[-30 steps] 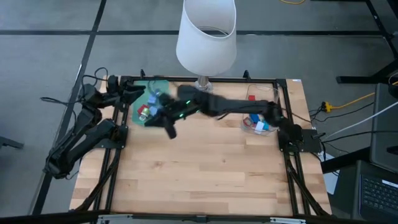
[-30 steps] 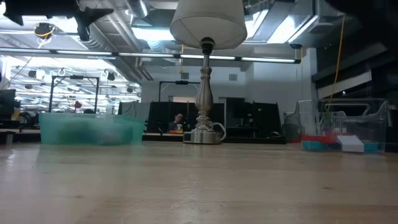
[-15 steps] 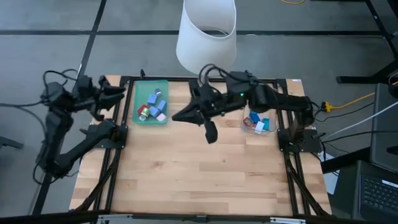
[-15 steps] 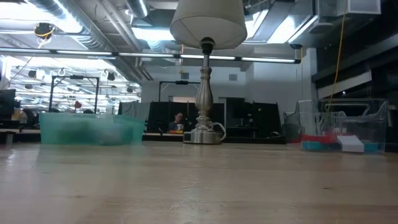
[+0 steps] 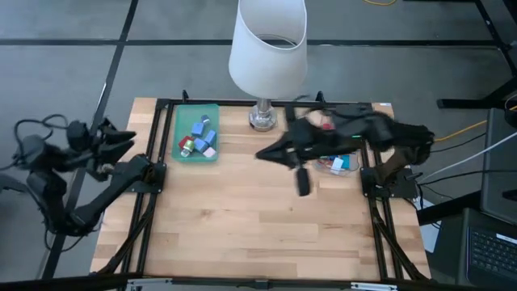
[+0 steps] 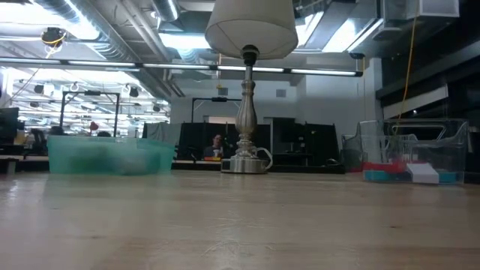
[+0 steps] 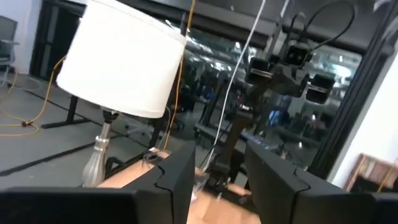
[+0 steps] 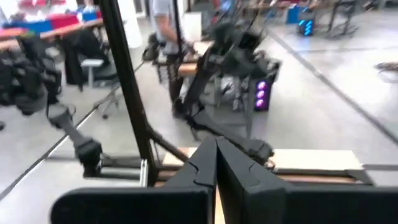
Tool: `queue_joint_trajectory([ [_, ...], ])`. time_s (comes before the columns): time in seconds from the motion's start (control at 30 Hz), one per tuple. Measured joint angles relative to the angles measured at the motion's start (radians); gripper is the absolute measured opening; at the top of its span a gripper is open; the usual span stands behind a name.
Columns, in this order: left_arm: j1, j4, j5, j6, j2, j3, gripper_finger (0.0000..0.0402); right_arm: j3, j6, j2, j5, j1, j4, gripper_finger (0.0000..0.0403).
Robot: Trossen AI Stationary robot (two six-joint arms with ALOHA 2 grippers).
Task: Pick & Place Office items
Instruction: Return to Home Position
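Several small blue, red, green and white office items [image 5: 198, 139] lie in the flat green tray [image 5: 184, 129] at the table's far left; in the low view the tray [image 6: 105, 157] stands on the left. More blue, red and white pieces [image 5: 336, 161] sit in the clear bin [image 6: 420, 154] at the far right. My right gripper [image 5: 262, 153] hangs above the wood between tray and bin; its fingers [image 8: 216, 163] are shut, with nothing between them. My left gripper [image 5: 125, 139] is drawn back beyond the table's left edge, and its fingers [image 7: 217, 180] are open and empty.
A lamp with a white shade [image 5: 268, 44] stands on its metal base [image 5: 261, 120] at the far edge between tray and bin. Bare wood [image 5: 258, 226] fills the table's near half. A person [image 8: 163, 25] stands in the room beyond.
My right gripper has swung from above the green tray toward the table's right, as far as the middle. My left arm has pulled back from beside the tray, out past the table's left edge. The pieces in the tray and bin lie as before.
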Motion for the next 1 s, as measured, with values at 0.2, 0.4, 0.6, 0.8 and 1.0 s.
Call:
queue_joint_trajectory([
  [0.2,0.0,0.021,-0.047,-0.188,-0.085,0.034,0.0126,0.002,0.094,-0.076,0.069,0.065,0.0,0.0013],
  [0.4,-0.009,0.018,-0.031,-0.202,-0.162,0.041,0.0127,0.002,0.105,-0.101,0.02,0.107,-0.14,0.0016],
  [0.6,-0.019,0.036,0.025,-0.166,-0.151,0.08,0.0128,0.001,0.255,-0.062,0.233,0.147,-0.236,0.001],
  [0.8,-0.024,0.089,0.034,-0.215,-0.151,0.076,0.0129,0.001,0.305,-0.058,0.261,0.174,-0.43,0.0017],
  [1.0,-0.01,0.087,0.174,-0.171,-0.154,0.051,0.0128,0.001,0.334,-0.056,0.345,0.259,-0.516,0.0032],
])
